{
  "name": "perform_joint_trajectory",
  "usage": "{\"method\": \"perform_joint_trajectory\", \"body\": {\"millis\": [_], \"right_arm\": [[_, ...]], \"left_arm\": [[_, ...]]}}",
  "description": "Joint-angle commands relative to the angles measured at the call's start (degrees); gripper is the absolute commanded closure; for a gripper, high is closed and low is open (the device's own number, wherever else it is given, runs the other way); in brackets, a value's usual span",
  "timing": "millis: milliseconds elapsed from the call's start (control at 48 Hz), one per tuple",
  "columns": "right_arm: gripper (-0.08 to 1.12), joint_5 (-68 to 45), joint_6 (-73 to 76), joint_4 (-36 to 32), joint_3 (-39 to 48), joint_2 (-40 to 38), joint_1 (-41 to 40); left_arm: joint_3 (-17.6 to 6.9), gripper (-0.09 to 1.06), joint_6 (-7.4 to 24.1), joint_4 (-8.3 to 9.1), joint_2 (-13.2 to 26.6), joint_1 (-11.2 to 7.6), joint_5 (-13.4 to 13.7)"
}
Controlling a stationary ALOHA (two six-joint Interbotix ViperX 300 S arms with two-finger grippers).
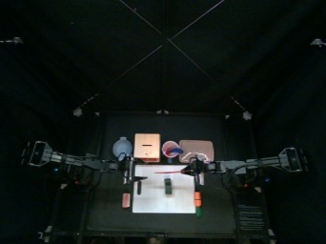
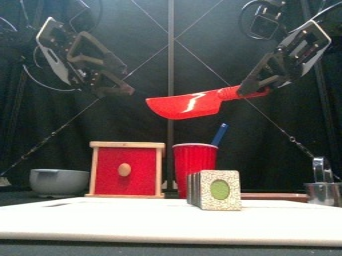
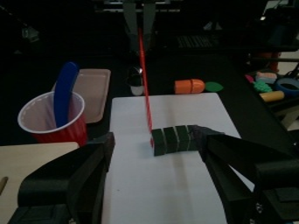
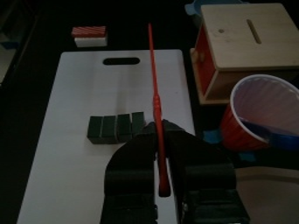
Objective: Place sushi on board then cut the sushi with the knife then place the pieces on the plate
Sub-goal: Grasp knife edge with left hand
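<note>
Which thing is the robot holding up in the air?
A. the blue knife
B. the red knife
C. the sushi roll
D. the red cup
B: the red knife is clamped by its handle in the right fingers, above the sushi roll that sits on the white board. The blue knife stands in the red cup.

One white cutting board (image 4: pixel 82 96); one dark green toy sushi roll (image 4: pixel 117 128); two knives: red toy knife (image 2: pixel 194 102), blue toy knife (image 3: pixel 65 87); one red plastic cup (image 2: pixel 195 165); one pale wooden box (image 2: pixel 126 170); one blue-grey bowl (image 2: pixel 58 181); one flat pink tray (image 1: pixel 195 149); one round metal cutter (image 2: pixel 322 190); two small toy foods (image 3: pixel 191 86), at board's 3 and 9 o'clock.
</note>
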Motion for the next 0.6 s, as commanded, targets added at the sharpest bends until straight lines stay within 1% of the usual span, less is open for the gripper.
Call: {"method": "perform_joint_trajectory", "body": {"millis": [21,83,167,208,250,312,375,438,458,479,521,542,604], "right_arm": [[0.65,-3.6,-0.1,2.4,0.5,-0.2,-0.2],[0.65,-4.5,-0.1,3.5,0.7,0.2,-0.1],[0.65,-4.8,-0.1,4.0,0.6,0.9,0.3],[0.65,-4.9,-0.1,4.3,0.4,1.2,0.2],[0.65,-5.0,-0.1,4.4,0.2,1.7,0.3],[0.65,-5.1,-0.1,4.6,-0.1,2.4,0.3],[0.65,-5.2,-0.1,4.6,-0.4,3.3,0.6],[0.65,-5.2,0.0,4.6,-0.7,4.0,0.9],[0.65,-5.2,-0.1,4.6,-0.8,4.2,0.9],[0.65,-5.3,-0.1,4.7,-0.8,4.3,0.9],[0.65,-5.4,-0.1,4.7,-0.8,4.6,0.9],[0.65,-5.5,-0.1,4.7,-0.9,4.7,0.9],[0.65,-5.9,-0.1,4.7,-1.0,4.9,0.9]], "left_arm": [[-3.7,-0.03,0.9,0.0,3.7,-0.09,-0.5],[-4.9,-0.03,1.9,0.0,5.7,0.26,-0.5],[-6.3,-0.02,4.3,-0.09,7.6,0.35,-0.5],[-7.1,-0.02,5.7,-0.44,8.7,0.35,-0.5],[-7.5,-0.02,6.3,-0.97,9.3,0.44,-0.5],[-8.3,-0.02,7.6,-2.55,10.3,0.35,-0.5],[-8.4,-0.02,8.5,-4.13,10.9,0.35,-0.5],[-8.4,-0.02,9.4,-6.06,11.2,0.44,-0.5],[-8.4,-0.02,9.7,-7.03,11.5,0.35,-0.5],[-8.5,-0.02,9.8,-7.65,11.7,0.35,-0.5],[-8.5,-0.02,9.8,-8.44,11.9,0.35,-0.5],[-8.5,-0.01,9.8,-9.14,12.1,0.26,-0.5],[-8.5,-0.01,9.9,-10.11,12.6,0.18,-0.5]]}}
